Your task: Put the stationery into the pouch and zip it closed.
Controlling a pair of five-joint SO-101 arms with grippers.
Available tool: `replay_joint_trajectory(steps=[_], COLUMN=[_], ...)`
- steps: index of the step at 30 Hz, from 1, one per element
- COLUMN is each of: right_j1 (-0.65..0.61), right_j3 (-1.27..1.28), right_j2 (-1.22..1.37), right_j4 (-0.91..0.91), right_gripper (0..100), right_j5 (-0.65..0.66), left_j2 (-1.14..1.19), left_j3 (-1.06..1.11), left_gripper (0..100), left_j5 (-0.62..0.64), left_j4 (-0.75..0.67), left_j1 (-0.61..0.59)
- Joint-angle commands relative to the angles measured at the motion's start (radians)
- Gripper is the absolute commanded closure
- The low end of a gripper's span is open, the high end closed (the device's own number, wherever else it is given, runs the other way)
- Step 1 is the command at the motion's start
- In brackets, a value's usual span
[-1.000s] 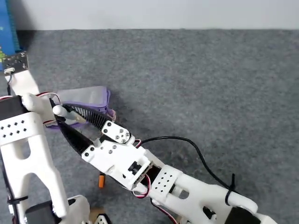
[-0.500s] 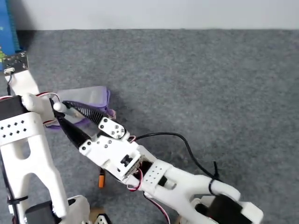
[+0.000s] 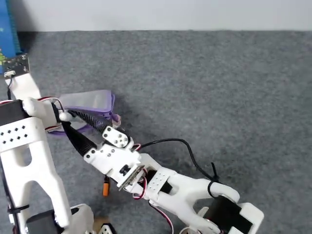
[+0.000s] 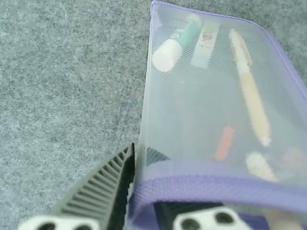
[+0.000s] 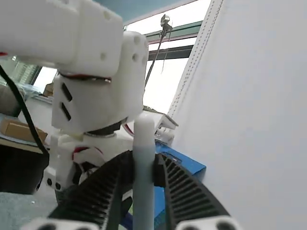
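Nearby, orange stub (image 3: pixel 105 187) beside right arm (image 3: pixel 163 184)

Pouch (image 3: pixel 90 102): near end hidden beneath both arms. White pen (image 5: pixel 144 172): one end cut off at the picture's edge. Orange item (image 3: pixel 105 187) on the worktop (image 3: pixel 219 87): too small to identify.

- One pouch (image 4: pixel 192 120), purple-edged mesh, just the one.
- Inside it, four pieces I can count: one white-capped green tube (image 4: pixel 175 45), one pale flat strip (image 4: pixel 205 40), one cream pen (image 4: pixel 249 93), one small orange piece (image 4: pixel 224 142).
- Blurred bits by the zip: too soft to count.
- One white stick (image 5: pixel 144 136).
- One small orange item (image 3: pixel 105 188) out on the carpet.
- Two grippers, both mine: left gripper (image 4: pixel 141 167), right gripper (image 5: pixel 144 160).
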Motion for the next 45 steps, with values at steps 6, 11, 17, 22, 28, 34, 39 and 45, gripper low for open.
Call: replay_joint_trajectory(steps=[6,11,17,22,28,34,39,45], right_j1=[0.008,0.024,0.142,0.234,0.265,0.262,0.243,0.173], right_j3=[0.032,0.032,0.032,0.028,0.032,0.034,0.003,-0.149], right_j2=[-0.127,-0.323,-0.622,-0.808,-0.843,-0.829,-0.651,-0.317], right_j4=[0.145,0.348,0.769,1.248,1.534,1.698,1.741,1.742], right_gripper=[82.6,84.2,84.3,84.3,84.3,84.4,84.4,84.4], right_j5=[0.014,-0.087,-0.334,-0.571,-0.657,-0.695,-0.712,-0.712], left_j2=[0.014,0.015,0.009,0.006,0.006,0.006,0.006,0.006], left_j3=[0.007,0.008,0.007,-0.001,-0.096,-0.147,-0.151,-0.151], left_gripper=[99,99,99,99,99,99,99,99], left_j5=[-0.002,-0.002,-0.002,-0.002,0.006,0.017,0.025,0.026], left_j4=[-0.014,-0.014,-0.014,-0.018,0.025,0.04,0.035,0.034], left_j1=[-0.008,-0.008,-0.008,-0.008,-0.049,-0.103,-0.135,-0.173])
